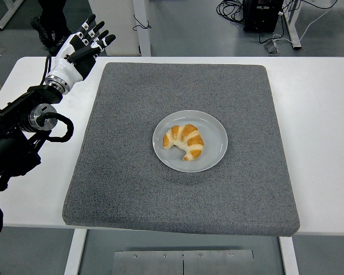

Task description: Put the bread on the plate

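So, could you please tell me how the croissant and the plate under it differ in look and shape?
The croissant is golden-brown with pale bands, while the plate is a plain light grey. The croissant is a curved crescent; the plate is round. The croissant is smaller and covers only the plate's middle, leaving its rim bare all round. Both sit near the centre of the grey mat, away from the left hand.

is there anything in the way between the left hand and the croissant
Nothing visible is. The left hand hangs over the table's far left corner, fingers spread and empty, and only bare grey mat lies between it and the croissant. The croissant already sits on the plate, so it has nowhere left to go.
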Controlling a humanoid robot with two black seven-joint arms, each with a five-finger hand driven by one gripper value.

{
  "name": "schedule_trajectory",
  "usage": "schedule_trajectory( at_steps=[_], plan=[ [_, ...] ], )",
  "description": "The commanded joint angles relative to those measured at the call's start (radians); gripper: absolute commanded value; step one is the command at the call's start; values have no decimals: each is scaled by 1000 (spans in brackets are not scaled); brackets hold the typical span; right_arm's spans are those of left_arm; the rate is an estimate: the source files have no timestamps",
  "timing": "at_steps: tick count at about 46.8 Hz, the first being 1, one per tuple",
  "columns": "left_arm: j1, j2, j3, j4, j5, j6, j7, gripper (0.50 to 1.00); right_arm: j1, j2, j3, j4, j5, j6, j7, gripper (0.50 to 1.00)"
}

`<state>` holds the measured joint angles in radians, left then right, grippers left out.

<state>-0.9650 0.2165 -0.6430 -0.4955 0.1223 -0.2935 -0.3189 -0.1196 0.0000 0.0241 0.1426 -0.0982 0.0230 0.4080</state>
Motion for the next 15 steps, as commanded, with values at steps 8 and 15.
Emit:
schedule_trajectory(
  at_steps=[8, 15],
  plan=[
    [-6, 12, -10, 0, -10, 0, 4, 986, 0, 0, 2, 11, 0, 5, 0, 1000],
    [-4, 1, -7, 0, -10, 2, 1, 986, -9, 0, 0, 11, 0, 6, 0, 1000]
  ],
)
